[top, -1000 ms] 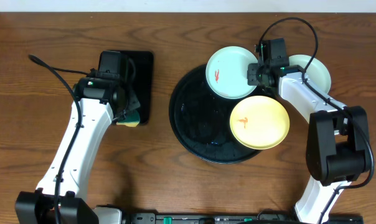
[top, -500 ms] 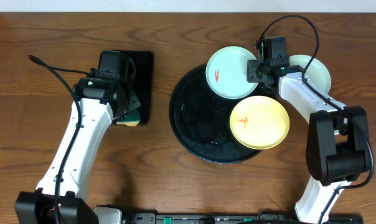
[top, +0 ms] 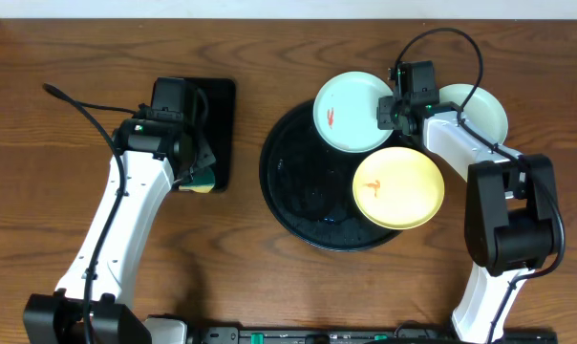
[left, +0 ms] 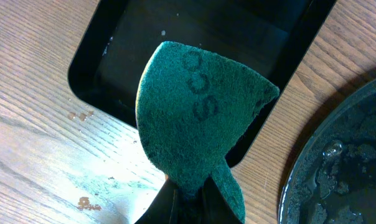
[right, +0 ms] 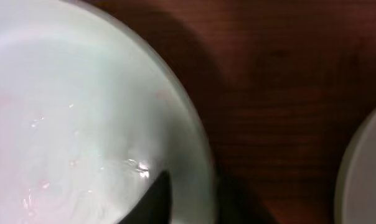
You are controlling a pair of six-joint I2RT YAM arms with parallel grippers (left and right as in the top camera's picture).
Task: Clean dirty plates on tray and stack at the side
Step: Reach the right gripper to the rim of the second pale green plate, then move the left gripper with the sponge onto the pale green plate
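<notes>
A pale mint-green plate (top: 349, 103) with a small orange-red smear lies tilted over the far rim of the round black tray (top: 293, 186). My right gripper (top: 388, 112) is closing on its right rim. In the right wrist view the gripper (right: 197, 186) has one dark finger (right: 152, 198) inside the plate (right: 82, 124) and the other outside. A pale yellow plate (top: 398, 188) with a smear lies on the tray's right side. Another mint-green plate (top: 480, 110) sits on the table to the right. My left gripper (top: 197, 178) is shut on a green sponge (left: 197, 118).
A small rectangular black tray (top: 217, 124) lies under the left gripper, and its corner shows in the left wrist view (left: 113, 43). The round tray's wet rim (left: 337, 180) shows at that view's right. Bare wooden table (top: 59, 57) surrounds everything.
My right gripper is still closing onto the mint-green plate's rim, and the plate has shifted slightly to the left. The left arm and sponge have not moved.
</notes>
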